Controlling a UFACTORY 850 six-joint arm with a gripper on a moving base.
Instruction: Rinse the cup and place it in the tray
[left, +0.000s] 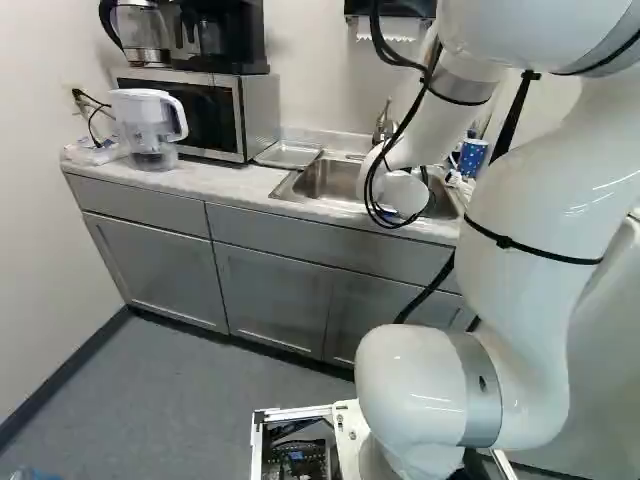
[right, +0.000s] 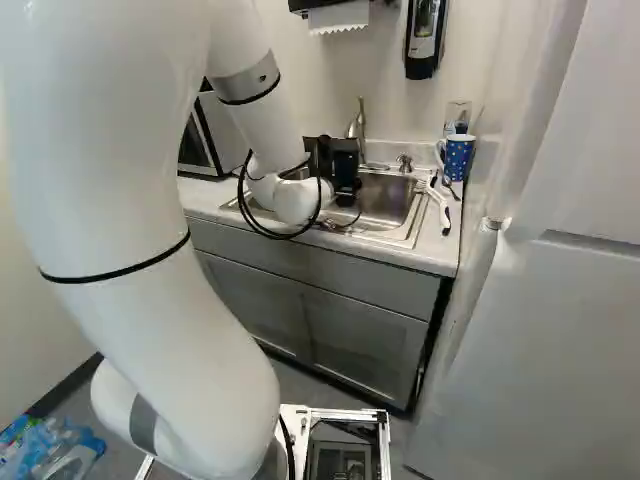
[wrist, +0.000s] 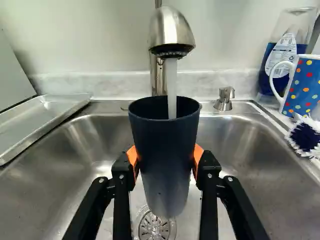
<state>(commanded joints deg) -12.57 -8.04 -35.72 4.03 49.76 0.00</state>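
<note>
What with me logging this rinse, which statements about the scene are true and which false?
1. The gripper holds the dark cup between its two fingers. True.
2. Nothing is pouring into the cup. False: water runs into it from the faucet.
3. The metal tray lies beside the sink. True.
4. The cup is in the tray. False: it is held over the sink, mouth up.
5. The dotted mug stands outside the sink. True.
</note>
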